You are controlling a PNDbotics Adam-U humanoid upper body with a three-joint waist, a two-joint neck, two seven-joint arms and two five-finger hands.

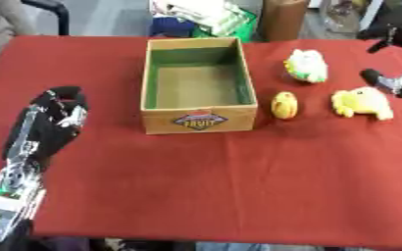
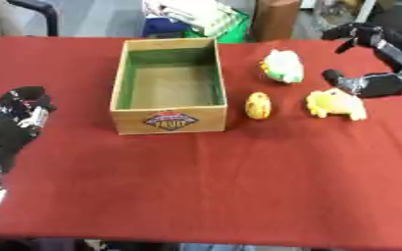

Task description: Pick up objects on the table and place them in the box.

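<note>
An open wooden box with a green inner lining stands on the red table, and nothing shows inside it. To its right lie a small yellow toy, a larger yellow plush and a white and green plush. My right hand is at the right edge, open, with its thumb just above the yellow plush and its fingers spread higher up. My left hand is held above the table at the lower left with its fingers curled, holding nothing.
The red cloth covers the table, with bare room in front of the box. Beyond the far edge stand a brown cylinder, a green container with white things and a dark chair.
</note>
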